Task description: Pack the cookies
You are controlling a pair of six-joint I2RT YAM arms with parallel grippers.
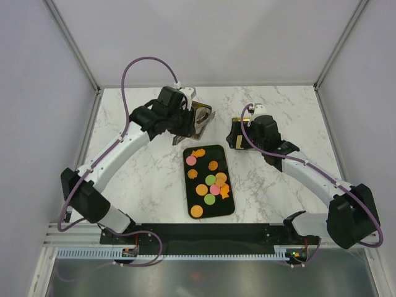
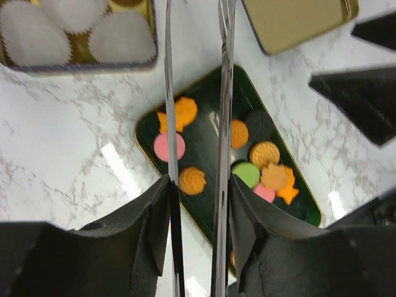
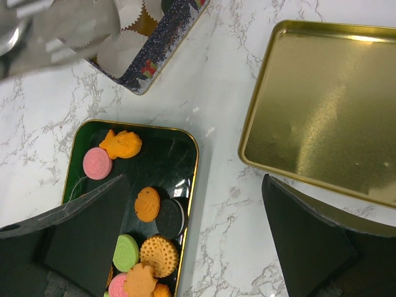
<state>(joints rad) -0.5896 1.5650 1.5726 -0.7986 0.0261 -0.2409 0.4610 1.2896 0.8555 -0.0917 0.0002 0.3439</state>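
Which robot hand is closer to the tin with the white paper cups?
Left. The left gripper, holding tongs, is close beside the tin; the right gripper sits farther away, by the gold lid.

The cookies (image 1: 210, 179) — orange, pink, green, dark brown, mostly round — lie flat, some overlapping, on the dark tray (image 1: 223, 154) at frame centre.

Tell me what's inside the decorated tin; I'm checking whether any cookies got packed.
White paper cups line the tin; one in view holds a dark cookie, the others in view look empty. Both wrist views crop the tin, and the blurred tongs cover part of it, so the rest is unknown.
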